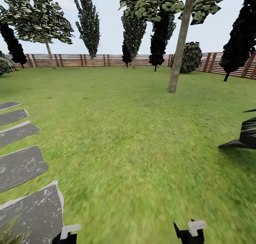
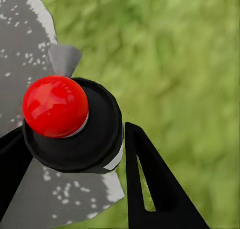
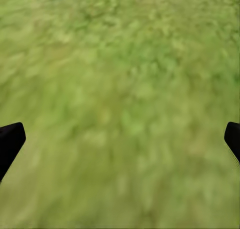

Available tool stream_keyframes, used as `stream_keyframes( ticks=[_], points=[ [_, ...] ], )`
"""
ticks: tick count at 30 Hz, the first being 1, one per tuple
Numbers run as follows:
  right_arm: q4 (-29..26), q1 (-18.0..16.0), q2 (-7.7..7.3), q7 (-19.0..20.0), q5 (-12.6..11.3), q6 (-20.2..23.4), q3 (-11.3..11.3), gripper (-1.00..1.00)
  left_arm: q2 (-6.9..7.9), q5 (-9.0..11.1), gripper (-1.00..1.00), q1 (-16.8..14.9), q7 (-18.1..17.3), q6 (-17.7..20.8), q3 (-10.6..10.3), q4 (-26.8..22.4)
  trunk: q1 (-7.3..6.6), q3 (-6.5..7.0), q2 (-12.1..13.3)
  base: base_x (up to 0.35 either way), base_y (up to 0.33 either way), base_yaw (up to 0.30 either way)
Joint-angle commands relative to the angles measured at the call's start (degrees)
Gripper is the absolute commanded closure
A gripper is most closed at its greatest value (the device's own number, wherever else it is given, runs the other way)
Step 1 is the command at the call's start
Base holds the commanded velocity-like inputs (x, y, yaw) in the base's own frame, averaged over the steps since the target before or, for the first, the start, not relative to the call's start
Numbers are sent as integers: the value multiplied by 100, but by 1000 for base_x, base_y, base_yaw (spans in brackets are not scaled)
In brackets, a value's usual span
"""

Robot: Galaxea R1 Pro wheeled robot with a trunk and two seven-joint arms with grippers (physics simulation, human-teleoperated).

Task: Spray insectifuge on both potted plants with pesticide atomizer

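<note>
1. Left gripper (image 2: 75,154): the jaws are clenched on the pesticide atomizer (image 2: 75,124). In the left wrist view its dark cap and red bit sit between the two black fingers (image 2: 150,189), one on each side. Judgement: it is held this way so the bottle travels upright and ready to spray.
2. Beyond those jaws lie a grey stepping stone (image 2: 30,44) and lawn, so the arm hangs low over the path edge.
3. Head view: stepping stones (image 1: 21,166) run beside the left arm; the lawn (image 1: 135,137) stretches ahead to the wooden fence (image 1: 89,60) and a tree trunk (image 1: 179,48).
4. Right gripper (image 3: 120,144): released, the tips spread wide with only grass between them. Judgement: kept free as a spare.
5. No potted plants are identifiable; a dark pointed leaf mass (image 1: 245,134) lies beyond the right jaws. Judgement: the robot is in transit and spraying is not yet begun.
</note>
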Motion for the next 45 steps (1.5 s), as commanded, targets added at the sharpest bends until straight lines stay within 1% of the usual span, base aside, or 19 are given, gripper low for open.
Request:
stream_keyframes(
  ticks=[1,14,20,26,37,45],
  points=[
    [5,-3,1,45,-62,-18,20,-100,-1,-61,100,-5,23,-23,28,9,2,-5,-2,340,0,0],
    [14,-3,4,45,-62,-17,20,-100,-1,-61,100,-5,23,-23,28,9,2,-5,-2,340,0,0],
    [14,-3,4,45,-62,-17,20,-100,-1,-62,100,-5,23,-23,28,9,2,-5,-2,340,0,68],
    [14,-3,4,45,-62,-17,20,-100,-1,-67,100,-5,23,-23,28,14,2,-5,-2,340,0,161],
    [14,-3,4,45,-62,-15,20,-100,-1,-68,100,-5,23,-23,26,17,2,-5,-2,340,0,263],
    [14,-3,8,45,-62,-15,20,-100,-1,-62,100,-5,23,-23,28,17,2,-5,-2,340,0,37]
  ],
)
